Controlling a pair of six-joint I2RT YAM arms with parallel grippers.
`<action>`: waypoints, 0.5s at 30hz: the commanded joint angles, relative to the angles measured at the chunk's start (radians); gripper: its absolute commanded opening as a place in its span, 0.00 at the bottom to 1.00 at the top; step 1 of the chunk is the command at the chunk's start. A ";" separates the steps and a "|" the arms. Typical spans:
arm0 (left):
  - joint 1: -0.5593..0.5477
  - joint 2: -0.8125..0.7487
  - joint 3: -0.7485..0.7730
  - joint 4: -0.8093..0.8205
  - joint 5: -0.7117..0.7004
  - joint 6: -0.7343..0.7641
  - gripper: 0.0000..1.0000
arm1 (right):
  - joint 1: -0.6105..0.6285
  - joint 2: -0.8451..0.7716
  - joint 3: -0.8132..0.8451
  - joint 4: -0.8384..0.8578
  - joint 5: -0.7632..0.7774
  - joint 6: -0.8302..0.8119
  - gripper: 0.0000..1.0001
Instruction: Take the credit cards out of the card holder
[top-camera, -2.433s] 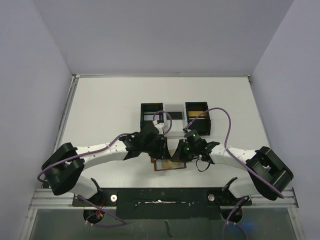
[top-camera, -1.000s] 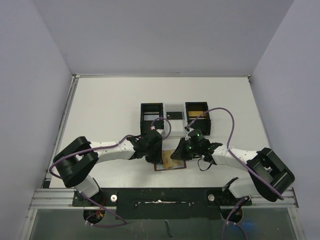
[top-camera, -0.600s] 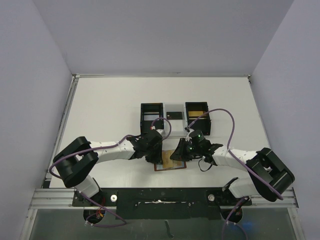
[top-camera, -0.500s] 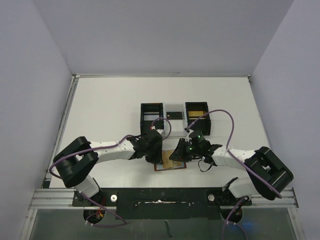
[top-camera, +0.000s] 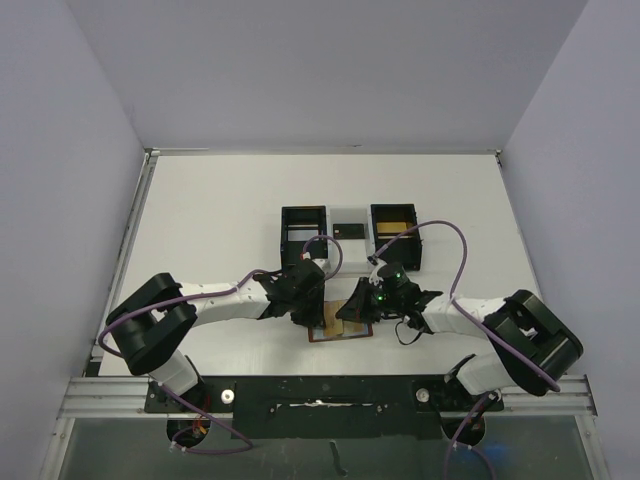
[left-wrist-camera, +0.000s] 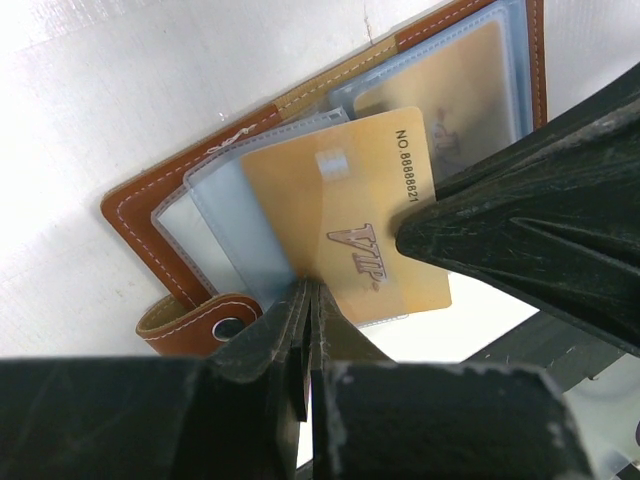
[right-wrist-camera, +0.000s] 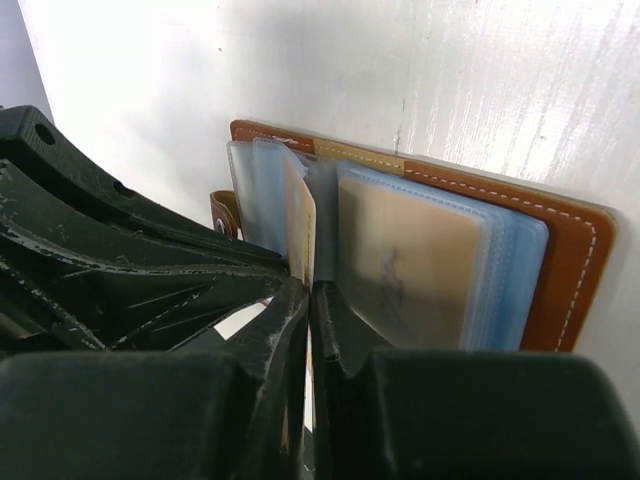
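The brown card holder (top-camera: 325, 334) lies open on the table near the front edge, its blue-grey sleeves fanned up (left-wrist-camera: 130, 200) (right-wrist-camera: 560, 260). A gold credit card (left-wrist-camera: 340, 210) marked VIP sticks partly out of a middle sleeve. My right gripper (top-camera: 350, 312) (right-wrist-camera: 308, 290) is shut on that card's edge (right-wrist-camera: 300, 225). My left gripper (top-camera: 310, 318) (left-wrist-camera: 305, 290) is shut on the sleeve's edge beside the card. A second gold card (left-wrist-camera: 450, 90) (right-wrist-camera: 410, 260) sits inside the right-hand sleeve. The snap tab (left-wrist-camera: 190, 320) lies at the holder's left.
A black-and-white three-compartment tray (top-camera: 302, 214) stands behind the holder. Its right compartment holds a gold card (top-camera: 393, 222) and its middle holds a small black card (top-camera: 348, 230). The two grippers are almost touching over the holder.
The left arm has drawn back and lowered its gripper onto the holder's left side. Over the last second the right gripper has edged slightly left and nearer with the card.
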 joint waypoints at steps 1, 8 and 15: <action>0.001 -0.012 -0.022 0.014 -0.026 0.004 0.00 | -0.004 -0.066 0.002 -0.047 0.044 -0.039 0.02; 0.001 -0.015 -0.025 0.076 0.015 0.004 0.00 | -0.032 -0.055 -0.003 -0.091 0.009 -0.082 0.04; 0.001 0.008 -0.004 0.068 0.019 0.002 0.00 | -0.022 -0.018 -0.018 0.044 -0.028 -0.012 0.19</action>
